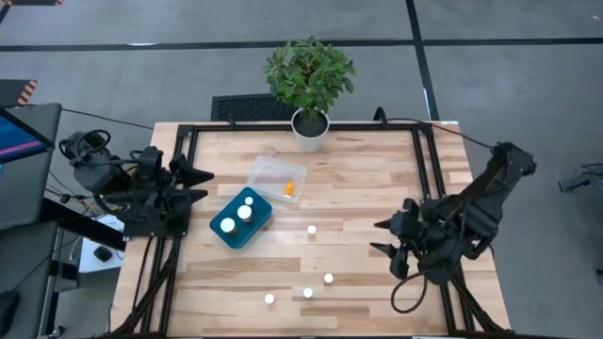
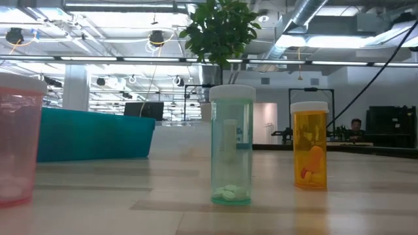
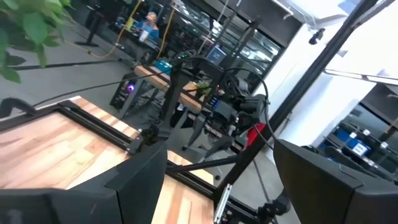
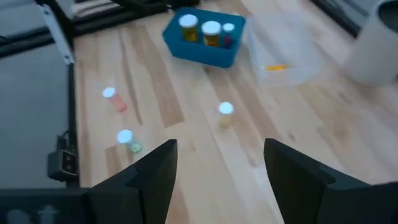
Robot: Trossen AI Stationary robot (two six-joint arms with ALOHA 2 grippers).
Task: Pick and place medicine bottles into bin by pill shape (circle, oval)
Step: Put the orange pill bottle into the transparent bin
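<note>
A pale wooden worktop point(image 1: 377, 188) with a black frame stands on a grey floor, and a potted plant point(image 1: 309, 80) sits at its far edge. Taking the teal bin point(image 1: 241, 219) as the landmark: the left tool point(image 1: 202, 185) hangs to the bin's left over the worktop's edge, its fingers apart and holding nothing. Three white-capped medicine bottles point(image 1: 245, 213) stand inside the bin. A clear bin point(image 1: 276, 176) touching its far right corner holds a small orange item. Four more bottles point(image 1: 312, 230) stand loose on the bare wood to the bin's right and nearer the front edge. Far right of the bin, the right tool point(image 1: 380, 236) hovers open and empty.
</note>
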